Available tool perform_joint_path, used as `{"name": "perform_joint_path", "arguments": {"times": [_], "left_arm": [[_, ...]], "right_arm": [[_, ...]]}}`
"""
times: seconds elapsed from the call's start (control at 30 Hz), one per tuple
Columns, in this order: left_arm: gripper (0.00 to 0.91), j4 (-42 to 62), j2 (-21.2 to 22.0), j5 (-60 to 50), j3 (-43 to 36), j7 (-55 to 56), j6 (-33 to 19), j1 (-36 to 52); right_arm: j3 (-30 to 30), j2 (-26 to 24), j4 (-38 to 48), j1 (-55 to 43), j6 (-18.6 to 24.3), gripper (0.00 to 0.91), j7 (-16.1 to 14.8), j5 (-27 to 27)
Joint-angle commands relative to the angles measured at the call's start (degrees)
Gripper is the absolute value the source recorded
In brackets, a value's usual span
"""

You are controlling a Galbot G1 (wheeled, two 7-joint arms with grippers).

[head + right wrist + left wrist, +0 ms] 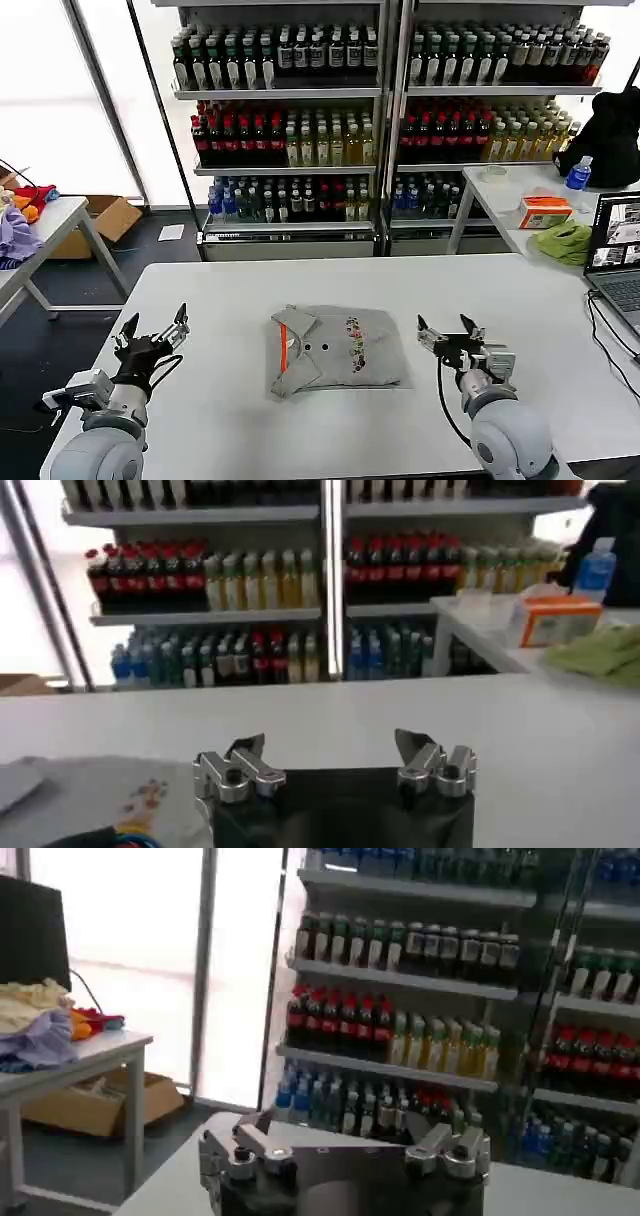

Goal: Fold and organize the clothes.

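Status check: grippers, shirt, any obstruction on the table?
Left gripper open, left of shirt. Right gripper open, right of it. Shirt folded, centre table. Nothing in the way.

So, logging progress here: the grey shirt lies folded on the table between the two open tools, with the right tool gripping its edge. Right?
Not quite. In the head view the right tool hangs open beside the shirt, apart from it, not gripping. The rest holds: shirt folded on the table, left tool open too.

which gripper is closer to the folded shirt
Right. The right gripper hovers open just off the shirt's edge on the robot's right. The left gripper is open too, but a wider stretch of bare table separates it from the shirt.
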State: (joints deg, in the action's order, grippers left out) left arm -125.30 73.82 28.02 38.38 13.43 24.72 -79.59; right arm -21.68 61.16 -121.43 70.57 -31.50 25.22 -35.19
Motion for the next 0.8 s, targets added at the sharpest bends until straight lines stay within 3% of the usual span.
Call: {"name": "perform_joint_path", "arguments": {"times": [0.03,0.17,0.8], "left_arm": [[0.907,0.3,-0.4,-3.7,0.5,-1.2,-2.5,-0.6],[0.907,0.1,-0.5,-3.6,0.3,-1.7,-2.6,-0.6],[0.907,0.4,-0.3,-5.4,0.9,-4.2,-2.3,-0.3]], "right_arm": [[-10.6,2.7,-3.1,5.4,0.8,0.907,-3.0,9.7],[-11.9,3.3,-4.3,6.1,1.6,0.907,-3.4,12.5],[-12.8,3.2,-5.8,7.3,1.7,0.907,-3.0,12.2]]}}
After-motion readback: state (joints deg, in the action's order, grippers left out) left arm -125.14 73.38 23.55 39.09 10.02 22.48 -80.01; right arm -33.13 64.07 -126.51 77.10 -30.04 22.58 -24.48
